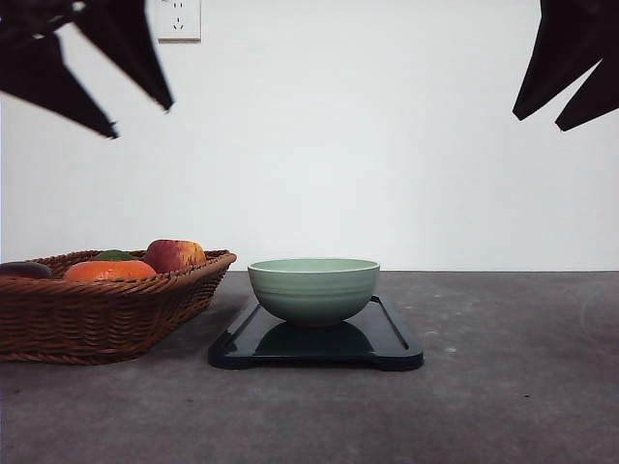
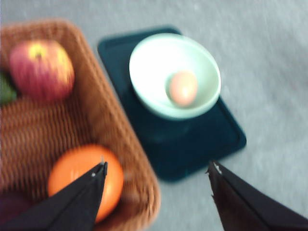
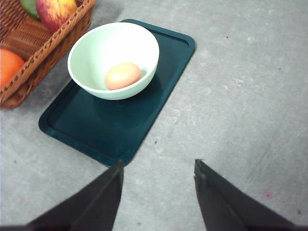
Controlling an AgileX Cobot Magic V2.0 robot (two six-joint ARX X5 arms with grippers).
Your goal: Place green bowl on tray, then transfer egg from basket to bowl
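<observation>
I see green bowl (image 1: pixel 313 288) glazed ceramic, smooth, faint ridges outside. Tray (image 1: pixel 392 340) dark, glossy, reflecting bowl. Basket (image 1: pixel 97 314) woven wicker, rough. Bench (image 1: pixel 503 387) grey, matt, speckled. Egg (image 3: pixel 123 75) smooth, matt.

- A plain white wall (image 1: pixel 387 145) fills the back of the front view, evenly lit and unmarked.
- A white wall socket (image 1: pixel 178 19) sits high on it, toward the left, cut by the upper edge.
- The bench (image 1: pixel 503 387) is dark grey, matte and stone-like, with pale flecks and faint scuffs.
- From the right wrist view the bench looks lighter grey, mottled, with small dark specks and 1 faint pinkish spot (image 3: pixel 267 194).
- Light is soft and diffuse.
</observation>
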